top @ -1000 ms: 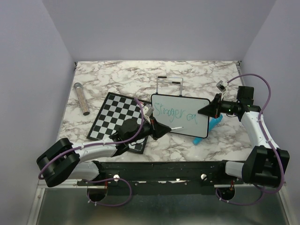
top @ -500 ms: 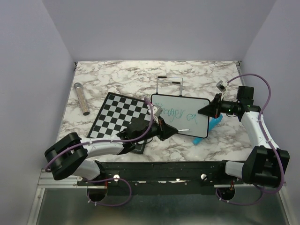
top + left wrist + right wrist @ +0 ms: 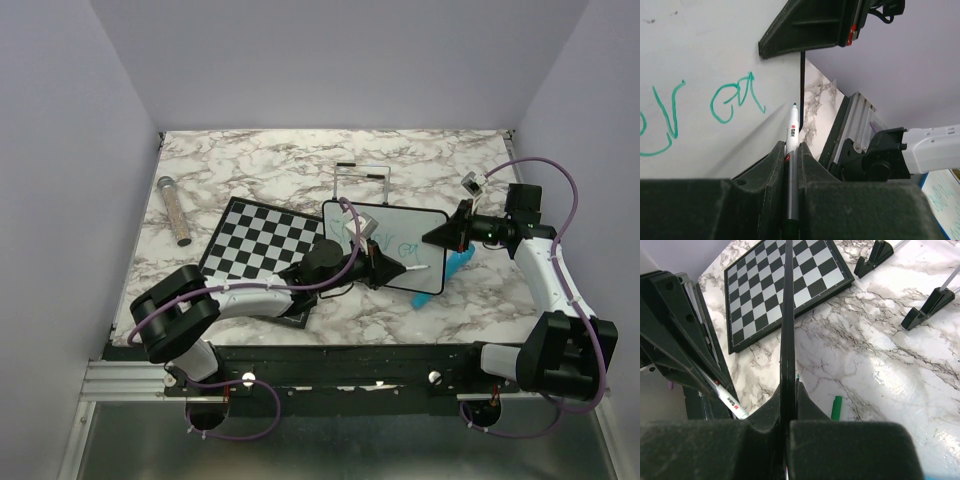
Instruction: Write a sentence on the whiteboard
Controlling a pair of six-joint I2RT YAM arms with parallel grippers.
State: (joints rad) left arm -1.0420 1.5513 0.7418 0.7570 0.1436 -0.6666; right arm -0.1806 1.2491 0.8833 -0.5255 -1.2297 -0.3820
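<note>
The whiteboard [image 3: 400, 222] is held tilted above the marble table, and my right gripper [image 3: 430, 238] is shut on its right edge; the right wrist view shows that black frame [image 3: 788, 315] edge-on between the pads. My left gripper [image 3: 388, 268] reaches over the board and is shut on a white marker [image 3: 792, 132]. The marker's tip rests at or just off the board's lower right, next to the last word. The sentence [image 3: 735, 97] is teal handwriting; from above, both its ends show past my left arm.
A black-and-white chessboard [image 3: 255, 248] lies left of the whiteboard, under my left arm. A wire stand [image 3: 360, 180] sits behind the board, and a grey tube [image 3: 173, 210] lies at the far left. A blue object [image 3: 456, 265] is under the board's right corner. A green cap [image 3: 837, 407] lies on the marble.
My left arm has swung right across the whiteboard, carrying the marker from the lower middle to the lower right. My right gripper and the board have not moved.
</note>
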